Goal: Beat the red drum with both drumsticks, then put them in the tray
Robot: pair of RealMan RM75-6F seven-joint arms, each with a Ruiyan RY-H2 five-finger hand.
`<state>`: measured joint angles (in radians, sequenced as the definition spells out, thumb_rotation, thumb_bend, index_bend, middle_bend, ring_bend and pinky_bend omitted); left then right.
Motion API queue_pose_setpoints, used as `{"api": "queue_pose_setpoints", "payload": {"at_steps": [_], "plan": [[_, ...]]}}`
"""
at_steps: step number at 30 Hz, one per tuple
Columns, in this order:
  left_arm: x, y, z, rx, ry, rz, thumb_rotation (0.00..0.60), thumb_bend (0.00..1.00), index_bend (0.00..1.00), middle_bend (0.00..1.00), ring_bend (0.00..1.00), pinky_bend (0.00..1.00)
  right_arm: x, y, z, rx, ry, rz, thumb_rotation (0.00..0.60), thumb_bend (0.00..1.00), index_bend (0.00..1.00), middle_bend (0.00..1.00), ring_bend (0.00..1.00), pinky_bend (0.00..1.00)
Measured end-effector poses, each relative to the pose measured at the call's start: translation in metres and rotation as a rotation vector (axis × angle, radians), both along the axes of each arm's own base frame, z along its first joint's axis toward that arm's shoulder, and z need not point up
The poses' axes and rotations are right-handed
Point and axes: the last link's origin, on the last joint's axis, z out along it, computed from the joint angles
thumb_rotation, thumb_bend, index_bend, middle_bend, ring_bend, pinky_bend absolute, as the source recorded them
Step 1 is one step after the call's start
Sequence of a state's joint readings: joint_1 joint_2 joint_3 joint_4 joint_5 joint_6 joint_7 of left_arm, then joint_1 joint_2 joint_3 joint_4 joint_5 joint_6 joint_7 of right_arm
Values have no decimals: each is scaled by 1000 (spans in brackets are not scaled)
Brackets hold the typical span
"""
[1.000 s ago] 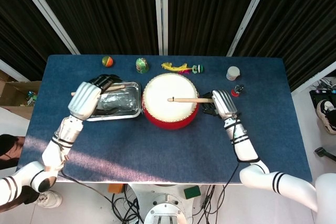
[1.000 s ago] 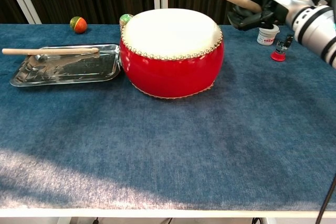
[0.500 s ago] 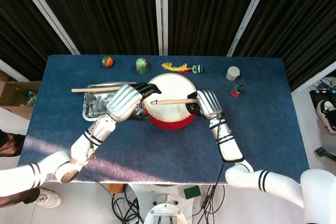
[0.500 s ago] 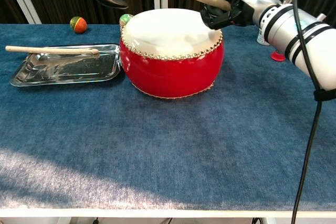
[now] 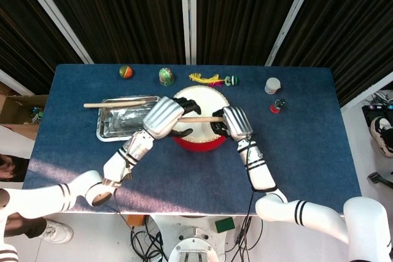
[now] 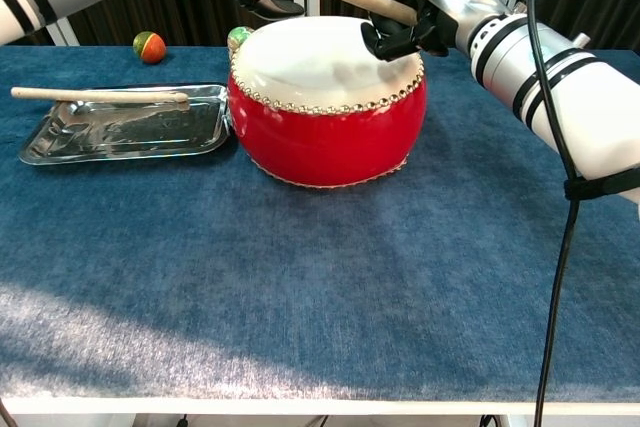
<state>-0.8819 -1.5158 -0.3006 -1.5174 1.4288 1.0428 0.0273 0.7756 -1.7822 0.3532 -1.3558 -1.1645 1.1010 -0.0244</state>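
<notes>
The blue surface (image 6: 330,297) lay nearest, bare in front. On it, in the middle, stood the red drum (image 6: 328,127) with its white top. Just left of the drum sat the shiny tray (image 6: 60,142). One drumstick (image 6: 98,95) rested across the far rim of the tray, with nothing holding it.

Over the drum, the right robot hand (image 5: 232,123) gripped the other drumstick (image 5: 199,119). That stick pointed across the drum top toward the left side, and it was lifted above the skin in the chest view. The left robot hand (image 5: 164,116) hung over the left edge of the drum, right by the tip of the held stick. It held nothing, and its dark fingers (image 5: 186,106) were spread apart.

Far back on the surface were a small ball (image 5: 125,72), a painted egg toy (image 5: 166,76) and a little white jar (image 5: 272,84).

It looked like the putting-away step, with one stick already in the tray. Next, the held stick probably needed to go left to the tray, maybe passed to the left robot hand first.
</notes>
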Motion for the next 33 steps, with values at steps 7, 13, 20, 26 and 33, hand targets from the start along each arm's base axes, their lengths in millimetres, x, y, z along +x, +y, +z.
{"api": "queue_pose_setpoints", "payload": {"at_steps": [7, 13, 20, 26, 33], "plan": [[-1, 5, -5, 24, -1, -4, 600, 309, 477, 473, 492, 660, 1, 0, -4, 12, 5, -3, 600, 593, 1000, 1000, 1000, 1000], [-2, 4, -6, 13, -3, -8, 600, 339, 496, 502, 513, 662, 2, -1, -7, 22, 1, -6, 600, 593, 1000, 1000, 1000, 1000], [-5, 5, -6, 23, -9, -6, 600, 402, 596, 621, 590, 685, 1, -1, -8, 24, 2, -11, 600, 592, 1000, 1000, 1000, 1000], [-9, 7, -9, 2, -14, 11, 600, 436, 654, 719, 655, 707, 0, 0, -8, 25, 0, -11, 600, 569, 1000, 1000, 1000, 1000], [-14, 8, -11, -15, -45, 7, 600, 488, 686, 764, 696, 731, -6, 0, -2, 20, -9, -16, 600, 454, 1000, 997, 935, 985]]}}
